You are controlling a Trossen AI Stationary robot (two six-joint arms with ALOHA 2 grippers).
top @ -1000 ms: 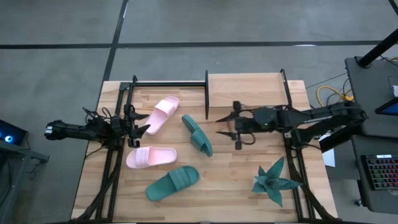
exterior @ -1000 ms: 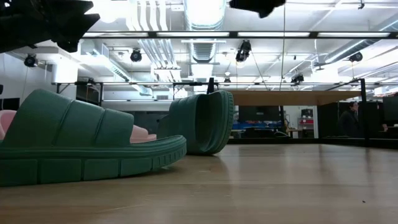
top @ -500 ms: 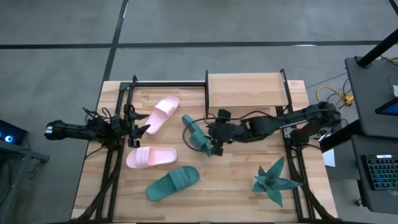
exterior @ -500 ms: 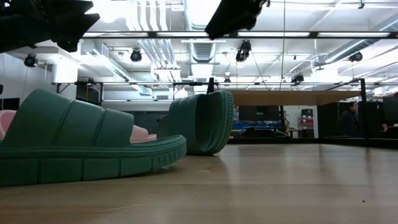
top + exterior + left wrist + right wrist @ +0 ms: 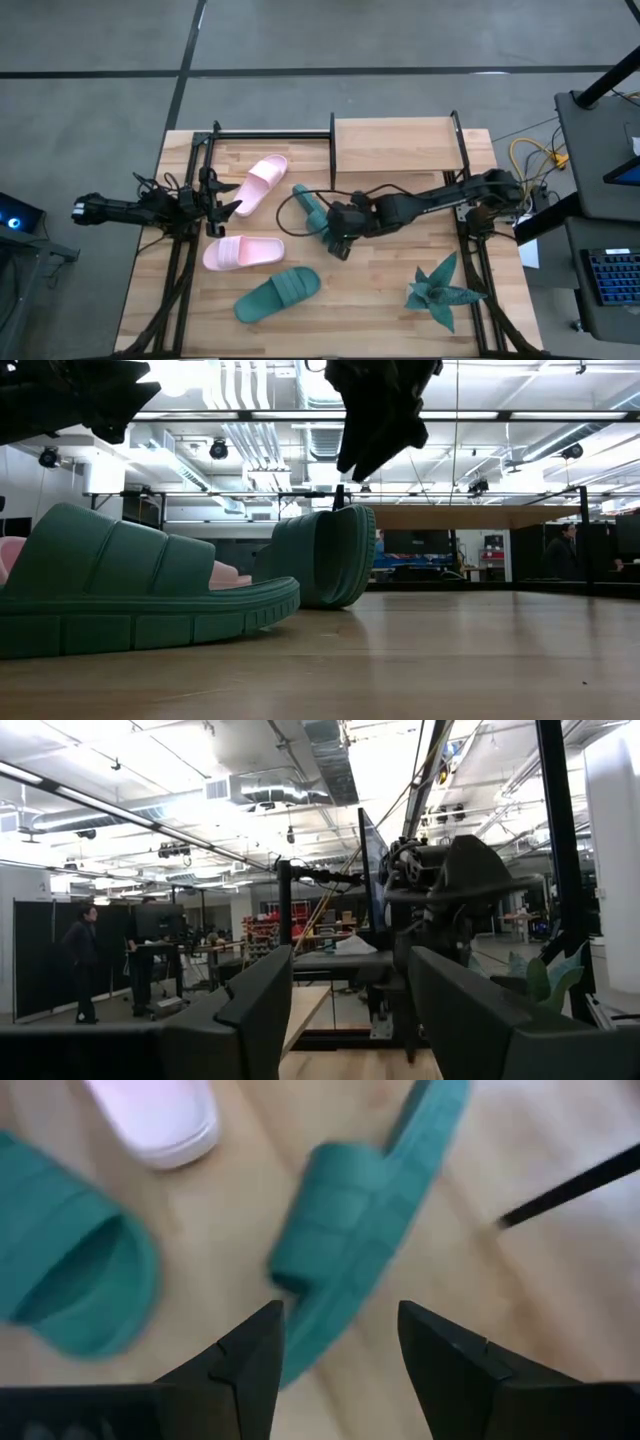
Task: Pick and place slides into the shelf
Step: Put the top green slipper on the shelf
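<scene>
- Looking straight down from the high camera, I have the right gripper (image 5: 335,240) stretched across the wooden worktop (image 5: 380,290) to the dark teal foam slide lying on its edge (image 5: 316,213) near the middle. My left gripper (image 5: 222,208) waits at the worktop's left side, just beside the upper pale pink foam slide (image 5: 259,183). The second pale pink slide (image 5: 243,252) lies below it, and the other dark teal slide (image 5: 278,293) sits nearer the front edge. The small light wood shelf with thin black uprights (image 5: 398,143) stands at the back with nothing on its board. A teal spiky star-shaped plant (image 5: 440,290) rests at the front right.
- From the low camera, the flat teal slide (image 5: 140,595) fills the left foreground, the edge-standing teal slide (image 5: 325,555) is behind it, and the right gripper (image 5: 375,415) hangs above that one, not touching.
- From the left wrist camera, my left fingers (image 5: 260,1005) are spread with nothing between them.
- From the right wrist camera, the right fingers (image 5: 255,1365) are spread wide above the edge-standing teal slide (image 5: 350,1230), holding nothing.
</scene>
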